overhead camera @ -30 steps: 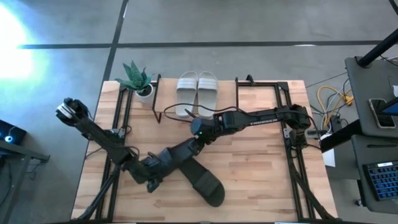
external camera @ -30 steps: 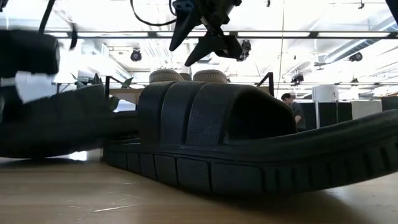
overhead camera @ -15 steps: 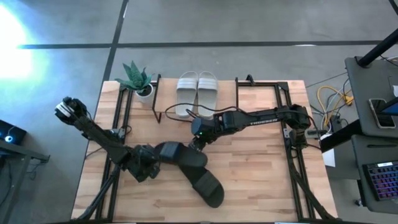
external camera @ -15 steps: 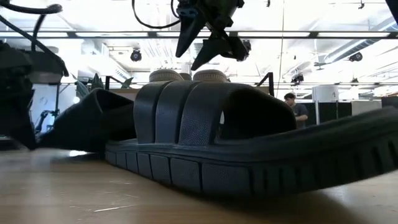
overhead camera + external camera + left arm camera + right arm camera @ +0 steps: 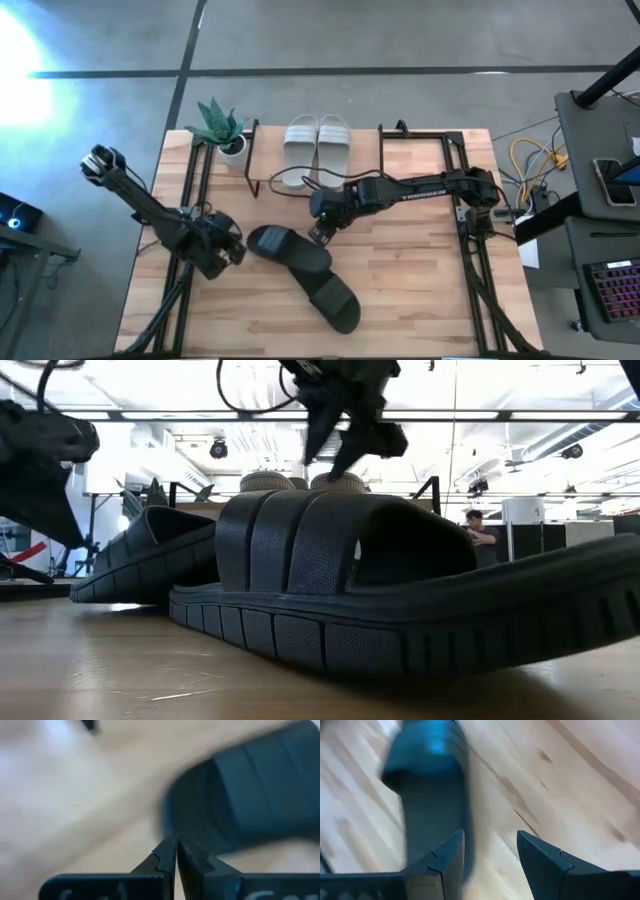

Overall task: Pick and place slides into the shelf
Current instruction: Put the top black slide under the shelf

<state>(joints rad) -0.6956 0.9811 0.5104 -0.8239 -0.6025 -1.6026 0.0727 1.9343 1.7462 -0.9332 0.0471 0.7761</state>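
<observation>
From my remote station, the job stands half done on the light butcher-block wooden tabletop (image 5: 420, 280): the pale grey-white pair of wide-strap slides (image 5: 317, 145) already sits side by side at the far edge, on what I take to be the low plank-topped shelf on thin black legs (image 5: 262, 183), though the plank itself is mostly hidden from above. That pair runs long axis front to back; I cannot tell which end is the toe. Still to be placed is the black pair, lying loose near the table's middle. The first black rubber slide (image 5: 289, 249) lies slantwise, its long axis running from the left side toward the near right, and overlaps the second black slide (image 5: 333, 300), which continues that same diagonal toward the near edge; in the low view both rest sole-down, straps up. I judge each will need turning to line up with the shelf. My right gripper (image 5: 318, 232) hangs above the right end of the first black slide, fingers (image 5: 540, 852) spread fairly wide and holding nothing. My left gripper (image 5: 222, 252) sits just left of that same slide, its fingertips (image 5: 167, 856) pressed together and empty. A small green potted plant in a white pot (image 5: 222, 128) stands at the far left corner, clear of the work.
</observation>
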